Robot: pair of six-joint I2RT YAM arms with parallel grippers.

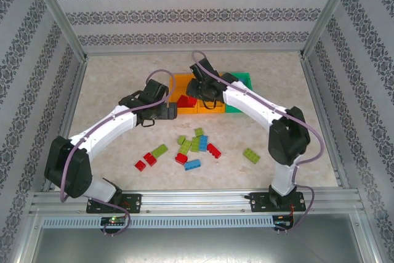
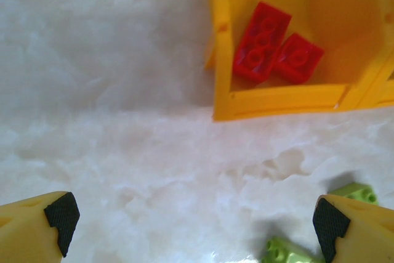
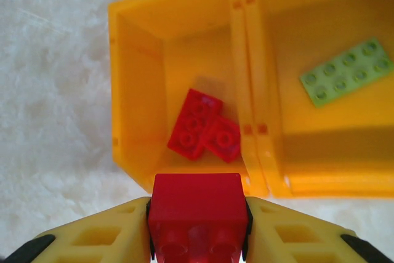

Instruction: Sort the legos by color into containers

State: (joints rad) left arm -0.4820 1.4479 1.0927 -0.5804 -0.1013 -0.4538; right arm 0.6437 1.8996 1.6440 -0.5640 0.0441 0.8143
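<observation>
My right gripper (image 3: 197, 229) is shut on a red lego (image 3: 197, 210) and hangs just short of the near wall of the left orange container (image 3: 138, 109). Two red legos (image 3: 196, 124) lie in that bin. The middle orange container (image 3: 320, 146) holds a lime green lego (image 3: 348, 71). The green container (image 1: 244, 82) ends the row on the right. My left gripper (image 2: 194, 223) stands open over bare table, left of and in front of the left orange container (image 2: 277, 100). Nothing is between its fingertips (image 2: 61, 217).
Several loose legos in red, blue and lime green lie scattered mid-table (image 1: 194, 144), with a lone green one (image 1: 250, 155) to the right and red ones (image 1: 148, 159) to the left. Two green legos (image 2: 289, 252) lie by my left gripper's right finger. Patterned walls enclose the table.
</observation>
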